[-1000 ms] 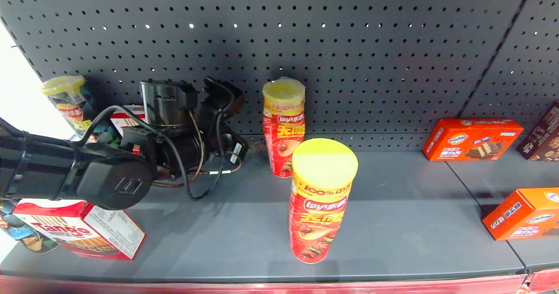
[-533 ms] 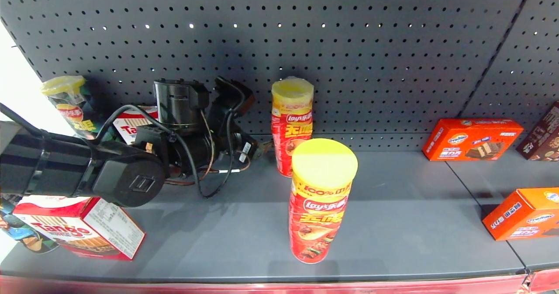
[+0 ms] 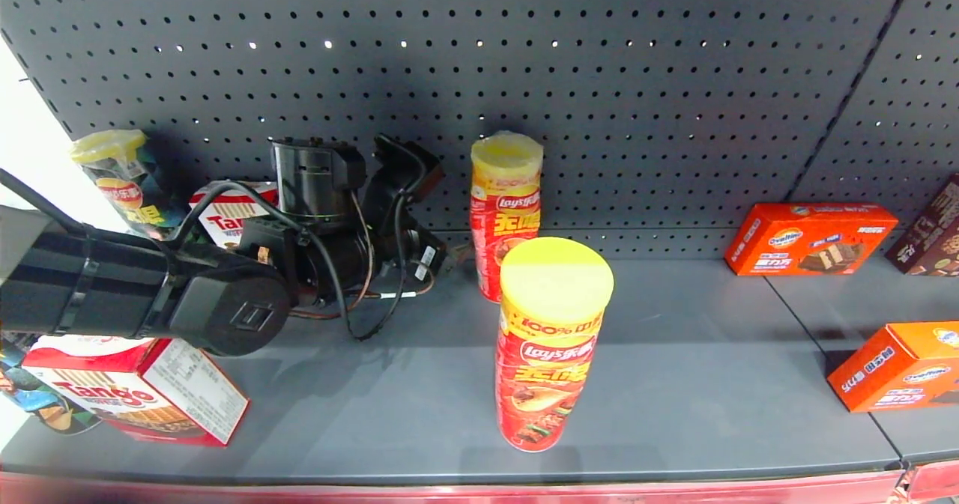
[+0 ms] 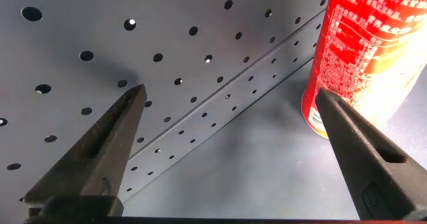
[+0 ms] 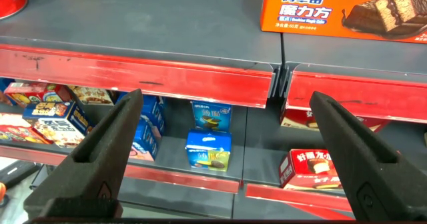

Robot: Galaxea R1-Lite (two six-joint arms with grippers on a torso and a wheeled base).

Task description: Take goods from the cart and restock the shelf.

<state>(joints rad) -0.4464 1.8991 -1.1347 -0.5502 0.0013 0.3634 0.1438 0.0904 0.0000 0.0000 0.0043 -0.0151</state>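
At the far left of the head view a green chip can (image 3: 112,171) stands against the pegboard (image 3: 599,77). There is 1 wafer box (image 3: 225,212) beside it and another wafer box (image 3: 142,399) at the lower left, at the front of the shelf (image 3: 712,384). My left arm reaches across above them at left centre.

My left claw (image 4: 230,94) is spread wide and grips nothing. It points at the foot of the pegboard, low over the shelf. The rear red can (image 3: 506,212), the item I am restocking, stands upright at the back of the shelf, at centre frame. In the left wrist view 1 finger (image 4: 353,144) lies right against its base. I cannot tell whether they touch.

The front red can (image 3: 551,339) stands upright close in front of it, lower centre. To the right lie 2 orange boxes (image 3: 809,238) and a dark box (image 3: 936,234) at the edge.

My right claw (image 5: 227,96) hangs open and empty, facing the lower shelves.

I think the risk is in pulling out. The rear can is tall and narrow, so a sideways drift of that near finger could tip it into the front can and fell both. Coming back low, my wrist and its loose cable could snag the wafer boxes, so I should withdraw straight and slightly raised.
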